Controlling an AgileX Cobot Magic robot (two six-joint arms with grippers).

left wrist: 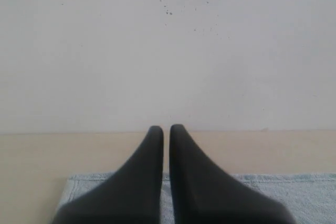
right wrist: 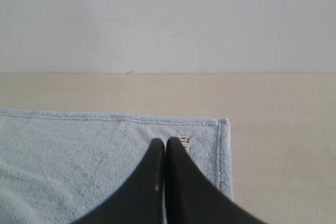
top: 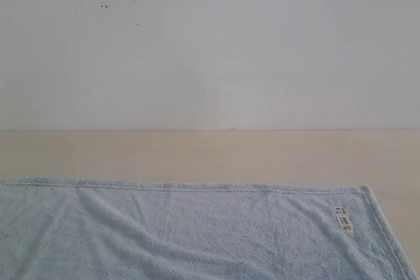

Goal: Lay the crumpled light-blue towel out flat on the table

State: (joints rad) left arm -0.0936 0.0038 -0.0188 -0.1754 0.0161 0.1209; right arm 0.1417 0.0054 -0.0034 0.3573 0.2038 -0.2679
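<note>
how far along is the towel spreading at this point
Mostly done: the towel lies open on the table, its far hem straight and the corner by the label squared, with only soft ripples. In hand: nothing; the left gripper and right gripper are both shut with no cloth pinched. Left: perhaps smoothing those ripples; the near edge is out of view, so I cannot confirm it.

The exterior view looks low and level across the table (top: 210,152) toward the wall (top: 210,50), with the towel (top: 184,234) filling its near edge. The left wrist view faces that wall past the left gripper (left wrist: 166,129), well above the towel, and shares the wall's dark specks (top: 104,4) with the exterior view. The right wrist view looks likewise past the right gripper (right wrist: 165,141), sharing the towel's corner with the label (top: 344,219).
</note>
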